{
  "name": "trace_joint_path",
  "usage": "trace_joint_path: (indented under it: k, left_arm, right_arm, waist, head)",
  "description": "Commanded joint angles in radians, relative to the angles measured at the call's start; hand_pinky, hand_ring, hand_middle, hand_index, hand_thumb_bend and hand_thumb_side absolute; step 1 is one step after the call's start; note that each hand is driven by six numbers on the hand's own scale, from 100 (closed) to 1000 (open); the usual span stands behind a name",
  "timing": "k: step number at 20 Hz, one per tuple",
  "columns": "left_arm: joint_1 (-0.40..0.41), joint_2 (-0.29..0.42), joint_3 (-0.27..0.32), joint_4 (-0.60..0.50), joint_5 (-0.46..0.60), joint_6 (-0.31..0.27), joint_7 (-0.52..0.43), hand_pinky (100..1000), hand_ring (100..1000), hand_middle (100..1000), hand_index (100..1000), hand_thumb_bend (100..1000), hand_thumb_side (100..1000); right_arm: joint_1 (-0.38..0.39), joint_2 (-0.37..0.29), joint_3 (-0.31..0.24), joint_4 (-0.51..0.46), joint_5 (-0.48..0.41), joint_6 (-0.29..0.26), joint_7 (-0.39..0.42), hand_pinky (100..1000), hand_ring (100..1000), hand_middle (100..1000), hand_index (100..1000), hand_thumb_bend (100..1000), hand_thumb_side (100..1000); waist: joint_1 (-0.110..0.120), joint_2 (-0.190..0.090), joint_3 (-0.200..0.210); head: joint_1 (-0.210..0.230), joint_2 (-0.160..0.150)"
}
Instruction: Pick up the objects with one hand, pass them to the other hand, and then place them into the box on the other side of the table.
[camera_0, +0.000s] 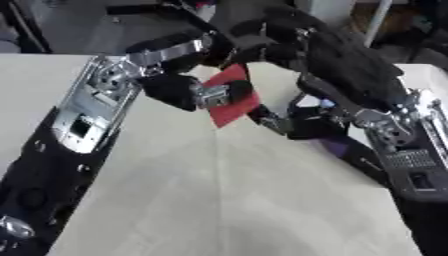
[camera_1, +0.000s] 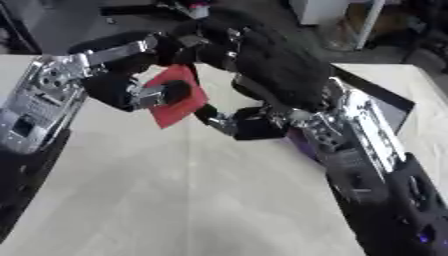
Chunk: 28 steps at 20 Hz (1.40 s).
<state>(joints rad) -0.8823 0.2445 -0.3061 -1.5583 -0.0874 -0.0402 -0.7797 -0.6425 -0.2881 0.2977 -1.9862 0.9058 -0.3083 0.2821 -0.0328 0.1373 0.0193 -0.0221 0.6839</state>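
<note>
The left hand (camera_0: 188, 90) is pinching a flat red object (camera_0: 234, 102) above the table (camera_0: 219, 200). The right hand (camera_0: 289, 37) is just beside it with fingers curled; whether it is gripping the object cannot be told.

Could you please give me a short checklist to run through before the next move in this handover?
1. Red flat object held above the table: ok.
2. Left hand pinching the object: ok.
3. Right hand close to the object: ok.
4. Right hand already gripping it: cannot tell.
5. Destination box in view: ok, partly visible behind the right hand.
</note>
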Motion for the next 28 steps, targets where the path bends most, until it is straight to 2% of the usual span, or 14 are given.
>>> trace_joint_path:
  k: [1,7,10,14,19,28]
  left_arm:
    - [-0.010,-0.011,-0.024,-0.010,0.008,-0.007,-0.024,709,528,449,594,197,615]
    - [-0.010,-0.011,-0.025,-0.011,0.010,-0.010,-0.032,712,523,456,603,217,625]
    - [-0.010,-0.011,-0.025,-0.012,0.013,-0.014,-0.036,723,538,488,644,298,677]
    - [-0.010,-0.012,-0.026,-0.013,0.016,-0.025,-0.048,748,591,574,712,442,763]
    - [-0.011,-0.013,-0.025,-0.012,0.023,-0.033,-0.058,775,647,655,764,505,817]
    - [-0.011,-0.016,-0.022,-0.007,0.036,-0.032,-0.058,799,690,719,795,591,905]
  right_arm:
    - [-0.029,-0.011,-0.031,-0.014,0.000,0.005,-0.005,989,888,867,408,112,100]
    - [-0.029,-0.011,-0.031,-0.014,-0.001,-0.007,0.014,992,892,870,414,111,100]
    - [-0.030,-0.011,-0.031,-0.014,0.000,-0.009,0.017,993,892,870,412,110,100]
    - [-0.030,-0.011,-0.031,-0.014,0.001,-0.011,0.018,994,893,871,411,110,100]
    - [-0.030,-0.011,-0.031,-0.014,0.003,-0.013,0.020,994,893,871,408,109,100]
    - [-0.030,-0.011,-0.031,-0.014,0.002,-0.017,0.025,996,894,872,408,107,100]
  waist:
    - [0.002,-0.016,-0.002]
    - [0.002,-0.016,-0.002]
    - [0.001,-0.016,-0.002]
    - [0.001,-0.016,-0.003]
    - [0.001,-0.016,-0.004]
    - [0.001,-0.016,-0.006]
  head:
    - [0.000,-0.006]
    - [0.000,-0.005]
    - [0.000,-0.005]
    - [0.000,-0.004]
    - [-0.001,-0.003]
    - [-0.002,-0.004]
